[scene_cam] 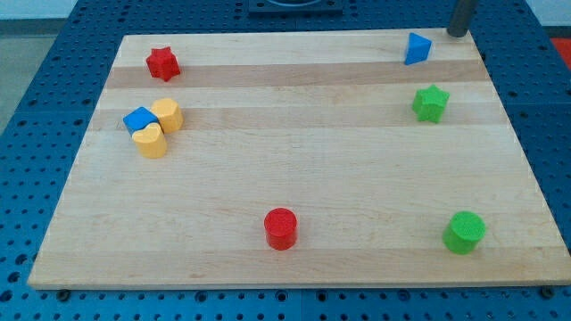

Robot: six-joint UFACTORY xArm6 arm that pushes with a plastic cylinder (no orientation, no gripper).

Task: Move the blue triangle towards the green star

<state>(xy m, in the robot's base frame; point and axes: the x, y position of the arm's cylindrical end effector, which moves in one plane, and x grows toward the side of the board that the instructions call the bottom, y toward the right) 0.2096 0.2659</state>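
Tip position: my tip sits at the view's top right edge of the wooden board, just right of and slightly above the blue triangle, apart from it. The rod has no jaws and holds nothing. The green star lies just below the triangle. A green cylinder sits at bottom right, a red cylinder at bottom centre. At left, a red star, and a blue cube touching two yellow blocks.
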